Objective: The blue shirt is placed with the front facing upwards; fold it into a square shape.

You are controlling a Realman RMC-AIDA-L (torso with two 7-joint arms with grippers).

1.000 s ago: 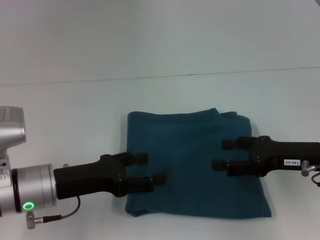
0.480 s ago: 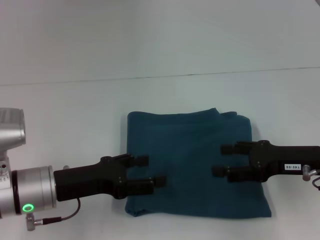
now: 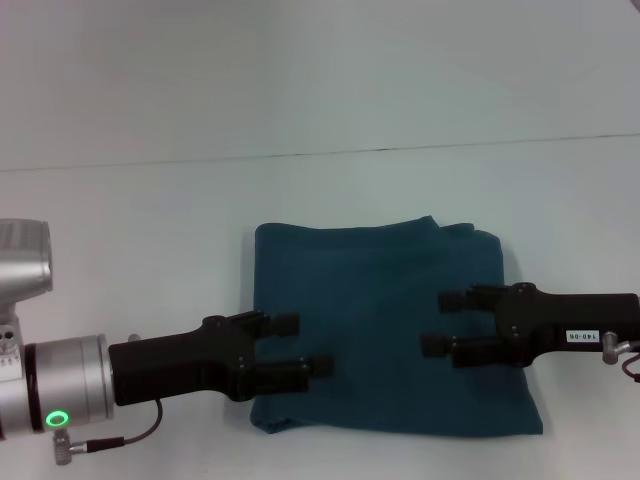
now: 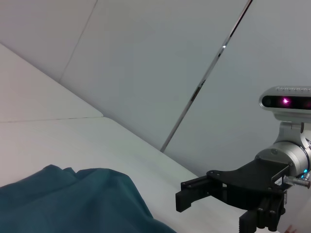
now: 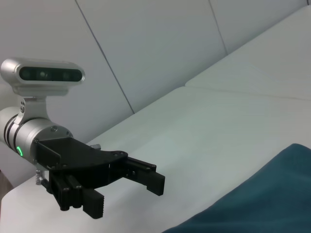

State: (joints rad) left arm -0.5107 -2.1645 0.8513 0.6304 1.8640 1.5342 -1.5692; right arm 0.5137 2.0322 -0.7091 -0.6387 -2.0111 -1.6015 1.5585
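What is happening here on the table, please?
A two-armed robot is folding a dark teal-blue cotton shirt, which lies on the white table already folded to a rough square. The left gripper and right gripper hover open over its opposite sides, holding nothing.

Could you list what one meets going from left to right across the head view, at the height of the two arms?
Left gripper, jaws open, over the left edge of the blue shirt → bare middle of the shirt → right gripper, jaws open, reaching in over the shirt's right side.
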